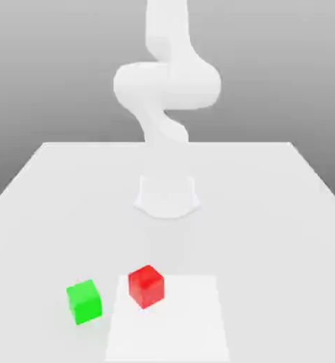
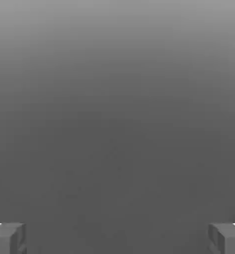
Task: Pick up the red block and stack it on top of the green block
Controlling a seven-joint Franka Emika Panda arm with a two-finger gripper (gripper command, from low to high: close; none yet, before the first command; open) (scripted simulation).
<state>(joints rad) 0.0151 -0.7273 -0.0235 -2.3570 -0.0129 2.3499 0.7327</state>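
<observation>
Red block [image 1: 146,286]: sits on the pale, nearly white tabletop [image 1: 255,234], on a brighter rectangular patch [image 1: 173,326] near that patch's edge toward the exterior view's left, turned so a corner faces the camera. Green block [image 1: 84,303] just beyond the patch on the same side, apart from the red one, also turned at an angle. Surface looks smooth and plain; its far edge runs straight and its sides spread toward the camera. Background [image 1: 57,64] is plain grey, light high up and darkening down toward the table. My white arm [image 1: 167,85] rises from its base [image 1: 167,197] on the tabletop. In the hand view I see the gripper [image 2: 117,238] with fingers wide apart, grey behind them, nothing between.
</observation>
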